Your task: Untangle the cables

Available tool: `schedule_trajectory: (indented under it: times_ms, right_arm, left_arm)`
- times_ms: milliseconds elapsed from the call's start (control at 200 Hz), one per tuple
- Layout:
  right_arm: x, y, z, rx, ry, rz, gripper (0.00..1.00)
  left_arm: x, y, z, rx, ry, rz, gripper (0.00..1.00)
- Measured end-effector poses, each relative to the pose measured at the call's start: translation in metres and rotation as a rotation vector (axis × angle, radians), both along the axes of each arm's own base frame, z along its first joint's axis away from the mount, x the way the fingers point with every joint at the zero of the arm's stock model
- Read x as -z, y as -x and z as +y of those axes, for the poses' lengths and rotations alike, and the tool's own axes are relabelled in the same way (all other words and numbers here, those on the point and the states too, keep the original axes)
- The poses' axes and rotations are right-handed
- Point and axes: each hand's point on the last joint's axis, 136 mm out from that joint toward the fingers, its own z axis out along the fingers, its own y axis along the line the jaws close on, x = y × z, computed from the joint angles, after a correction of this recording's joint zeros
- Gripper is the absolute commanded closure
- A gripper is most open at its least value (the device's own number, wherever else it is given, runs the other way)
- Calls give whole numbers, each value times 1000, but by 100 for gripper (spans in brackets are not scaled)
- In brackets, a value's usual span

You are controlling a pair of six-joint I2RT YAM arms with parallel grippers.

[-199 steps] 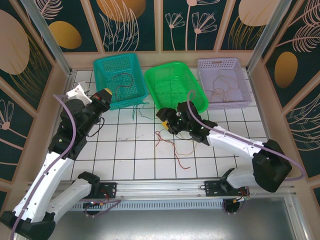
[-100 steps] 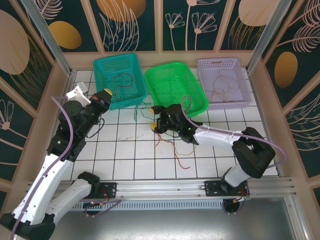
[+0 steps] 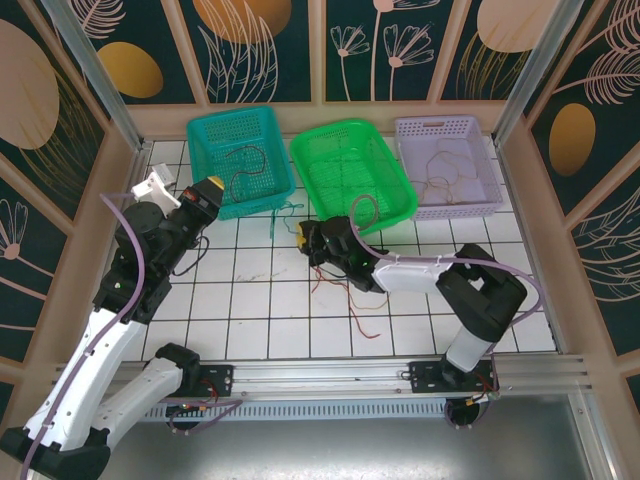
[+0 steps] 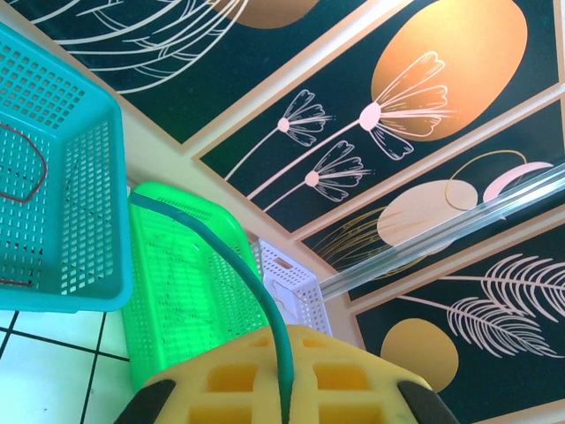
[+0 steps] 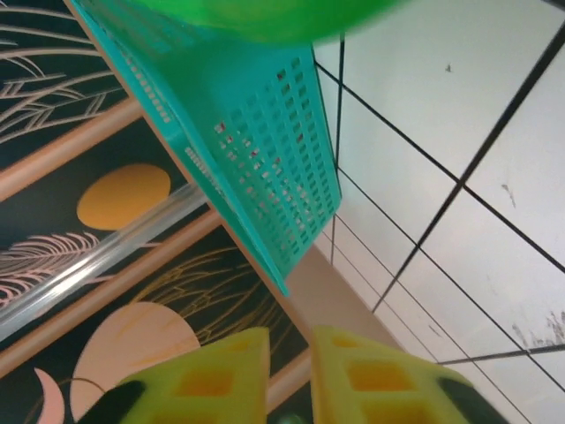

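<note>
Red and dark wires (image 3: 350,295) lie in a loose snarl near the middle of the white-tiled desk (image 3: 250,320), just in front of the green basket (image 3: 345,130). One red wire (image 3: 250,165) already sits in the teal basket (image 3: 215,128) and a tan wire (image 3: 445,175) in the purple basket (image 3: 435,123), so I'd say the sorting is partly done and the pile is being thinned strand by strand.

The right tool (image 3: 305,237) is raised just beyond the far-left edge of the snarl. Its yellow fingers (image 5: 371,380) stand almost together with a thin slit between; whether a strand is pinched there I can't tell. The left tool (image 3: 207,193) is raised beside the teal basket, its pads (image 4: 221,380) pressed tight on a green wire (image 4: 256,291) that arcs out from between them.

Next, I reckon, comes a slow pull away from the pile, provided the right side has caught a single strand, while the left holds its wire clear so nothing else drags along.
</note>
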Motion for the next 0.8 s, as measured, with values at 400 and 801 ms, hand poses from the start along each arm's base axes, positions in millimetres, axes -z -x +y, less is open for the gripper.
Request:
schedule_trajectory:
  times_ms: [400, 801]
  right_arm:
    - [-90, -4, -108, 174, 135, -144, 100]
    - [-112, 1, -308, 481, 564, -207, 100]
  left_arm:
    - [0, 2, 40, -210, -78, 70, 100]
    - [44, -2, 63, -338, -191, 199, 100]
